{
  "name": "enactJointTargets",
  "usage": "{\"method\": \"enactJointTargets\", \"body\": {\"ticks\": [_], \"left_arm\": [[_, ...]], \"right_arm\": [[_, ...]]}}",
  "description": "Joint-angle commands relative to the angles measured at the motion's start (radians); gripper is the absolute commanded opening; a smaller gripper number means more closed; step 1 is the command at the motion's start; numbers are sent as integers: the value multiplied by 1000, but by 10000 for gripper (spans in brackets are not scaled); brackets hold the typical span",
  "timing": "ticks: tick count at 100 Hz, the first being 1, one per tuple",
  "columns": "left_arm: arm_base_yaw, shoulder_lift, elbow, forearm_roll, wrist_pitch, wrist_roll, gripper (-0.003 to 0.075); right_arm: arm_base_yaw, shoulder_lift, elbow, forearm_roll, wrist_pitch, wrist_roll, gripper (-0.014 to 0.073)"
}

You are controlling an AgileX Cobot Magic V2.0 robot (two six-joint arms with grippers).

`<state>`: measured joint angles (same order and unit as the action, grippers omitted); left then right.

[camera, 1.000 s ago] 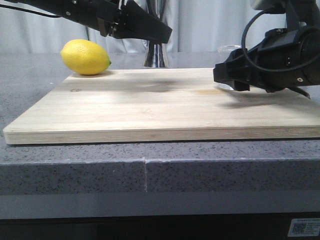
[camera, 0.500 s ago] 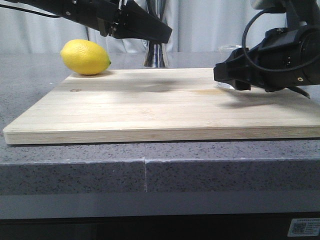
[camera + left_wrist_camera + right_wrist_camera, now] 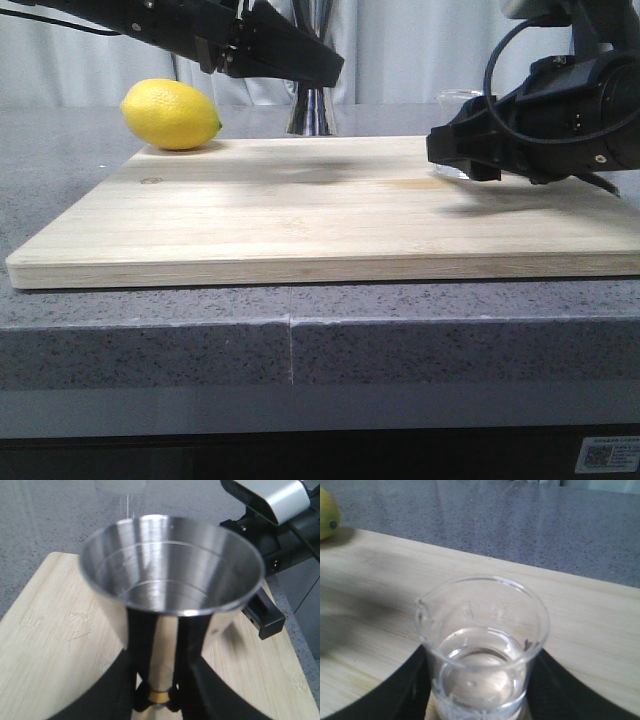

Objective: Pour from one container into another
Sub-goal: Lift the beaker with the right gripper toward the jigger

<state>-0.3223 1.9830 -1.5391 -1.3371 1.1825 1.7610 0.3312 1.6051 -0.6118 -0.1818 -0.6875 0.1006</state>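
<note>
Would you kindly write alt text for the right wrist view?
A clear glass beaker holding some clear liquid sits between the right gripper's dark fingers on a wooden board. A lemon peeks in at the edge.

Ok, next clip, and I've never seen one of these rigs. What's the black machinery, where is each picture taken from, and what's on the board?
The black shapes are two robot arms, each ending in a two-fingered gripper. The wide picture looks forward over the table, the way the robot faces; its left arm is on the left. The other two come from cameras on the wrists, looking along the fingers.

A wooden cutting board lies on a grey speckled counter, with a lemon at its far left corner.

The left gripper is closed around the narrow waist of a shiny steel jigger, whose upper cup looks empty. The right gripper sits around a small glass beaker that holds some clear liquid; its fingers flank the base. Whether the beaker is lifted off the board, I cannot tell.
</note>
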Motion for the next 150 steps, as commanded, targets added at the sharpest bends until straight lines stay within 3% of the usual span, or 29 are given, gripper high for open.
{"method": "enactJointTargets", "body": {"ticks": [1,102,150], "left_arm": [[4,-70,-30,-76,77,-6,42],[4,-70,-30,-74,78,-6,42],[4,-70,-30,-74,78,-6,42]], "right_arm": [[0,-30,-30,-12,-83,-2,237],[0,-87,-30,-14,-65,-4,236],[0,-181,-151,-75,92,-4,236]]}}
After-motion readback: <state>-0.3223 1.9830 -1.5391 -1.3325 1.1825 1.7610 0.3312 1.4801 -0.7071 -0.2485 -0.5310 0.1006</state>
